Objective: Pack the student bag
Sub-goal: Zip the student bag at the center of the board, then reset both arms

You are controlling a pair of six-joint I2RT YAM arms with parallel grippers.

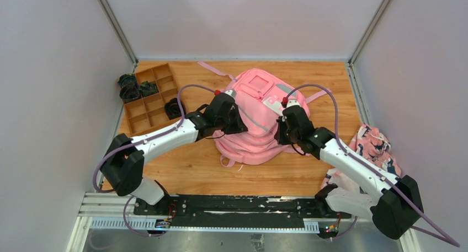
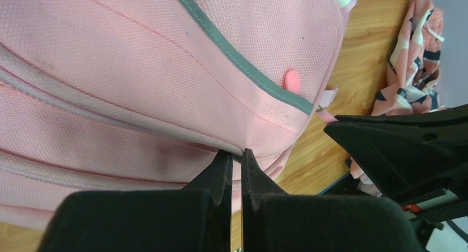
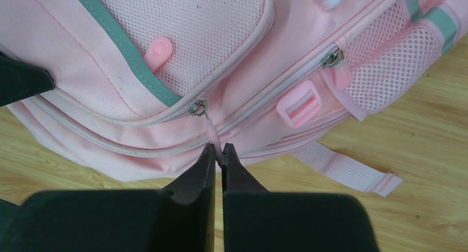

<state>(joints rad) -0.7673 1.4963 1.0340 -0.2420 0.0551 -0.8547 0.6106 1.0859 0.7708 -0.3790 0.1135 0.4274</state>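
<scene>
Down at the near rim of the student bag [image 1: 249, 146], the right gripper [image 3: 219, 148] is clenched, its two black tips pinching the thin pink zipper pull [image 3: 212, 126] that hangs from a silver slider. The left gripper [image 2: 236, 153] is likewise squeezed tight, its tips pressed into the bag's left flank just under a grey strip [image 2: 243, 64]. It seems to nip a fold of pink fabric at a seam, though the contact spot is hidden. The bag lies flat on the wooden table [image 1: 187, 166], front side up, directly between the two grippers. Each arm reaches in from its base, elbow bent outward, wrist angled toward the bag. Right of the bag lies a patterned cloth [image 1: 375, 144]; beyond its left side sits a brown divided tray [image 1: 144, 100].
</scene>
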